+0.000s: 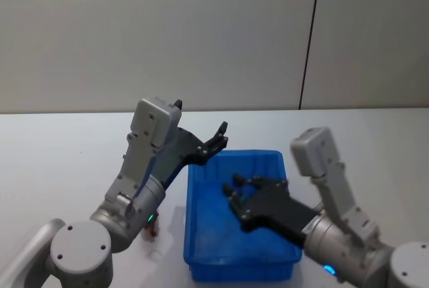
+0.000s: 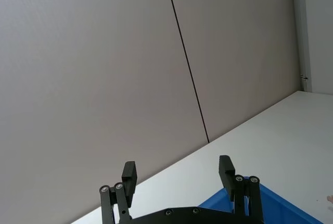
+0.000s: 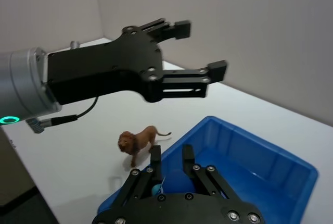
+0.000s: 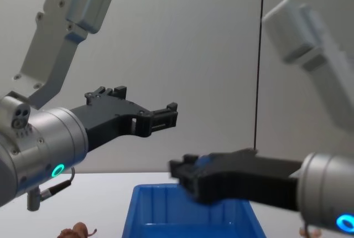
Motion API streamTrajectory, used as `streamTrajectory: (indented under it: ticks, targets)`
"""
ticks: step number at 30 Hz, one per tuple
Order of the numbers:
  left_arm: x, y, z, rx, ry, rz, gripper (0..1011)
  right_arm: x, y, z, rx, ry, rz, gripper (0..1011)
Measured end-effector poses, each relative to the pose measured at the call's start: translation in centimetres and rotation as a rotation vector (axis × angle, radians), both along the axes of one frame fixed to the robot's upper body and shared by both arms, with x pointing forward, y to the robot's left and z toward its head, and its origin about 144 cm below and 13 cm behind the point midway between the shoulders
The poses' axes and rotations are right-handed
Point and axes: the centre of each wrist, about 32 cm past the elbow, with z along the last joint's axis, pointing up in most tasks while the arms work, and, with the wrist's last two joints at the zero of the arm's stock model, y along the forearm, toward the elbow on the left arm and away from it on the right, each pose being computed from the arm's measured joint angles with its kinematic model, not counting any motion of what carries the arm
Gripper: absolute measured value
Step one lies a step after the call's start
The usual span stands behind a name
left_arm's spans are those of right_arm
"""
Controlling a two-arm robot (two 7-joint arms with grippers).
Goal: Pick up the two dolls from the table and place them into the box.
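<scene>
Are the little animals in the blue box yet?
Not yet. Done: nothing; the box floor that shows is bare. In hand: the left tool is open and empty, raised near the box, and the right tool hangs over it. Left: everything; the brown doll stands on the table beside the box.

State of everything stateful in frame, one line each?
left gripper: open, empty, raised beside the box
right gripper: hovering over the box
reddish-brown doll: standing on the table, outside the box
box: upright on the table, top open
</scene>
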Motion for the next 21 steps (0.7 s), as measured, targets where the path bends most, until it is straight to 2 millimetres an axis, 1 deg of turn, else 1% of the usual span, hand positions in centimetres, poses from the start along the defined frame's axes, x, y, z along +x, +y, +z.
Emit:
streamTrajectory:
  ticks: [2,3,4,5,10,11,12,13,17,18,21]
  targets:
    - [0.0,0.0,0.0,0.0,0.0,0.0,1001,0.0,0.6,-0.2,-0.007,0.01,0.015,257]
    - [0.0,0.0,0.0,0.0,0.0,0.0,1001,0.0,1.0,-0.3,-0.01,0.016,0.024,257]
    - [0.0,0.0,0.0,0.0,0.0,0.0,1001,0.0,1.0,-0.3,-0.01,0.016,0.024,297]
    - [0.0,0.0,0.0,0.0,0.0,0.0,1001,0.0,1.1,-0.3,-0.013,0.019,0.028,316]
    - [0.0,0.0,0.0,0.0,0.0,0.0,1001,-0.1,2.2,-0.7,-0.026,0.037,0.054,515]
    - [0.0,0.0,0.0,0.0,0.0,0.0,1001,-0.1,2.2,-0.7,-0.026,0.037,0.054,515]
    - [0.0,0.0,0.0,0.0,0.0,0.0,1001,-0.1,2.3,-0.7,-0.028,0.04,0.059,551]
    - [0.0,0.0,0.0,0.0,0.0,0.0,1001,-0.1,2.4,-0.7,-0.029,0.041,0.062,608]
    - [0.0,0.0,0.0,0.0,0.0,0.0,1001,-0.2,2.8,-0.8,-0.033,0.046,0.07,693]
    - [0.0,0.0,0.0,0.0,0.0,0.0,1001,-0.2,2.8,-0.8,-0.034,0.046,0.072,750]
    - [0.0,0.0,0.0,0.0,0.0,0.0,1001,-0.1,2.8,-0.9,-0.035,0.047,0.072,825]
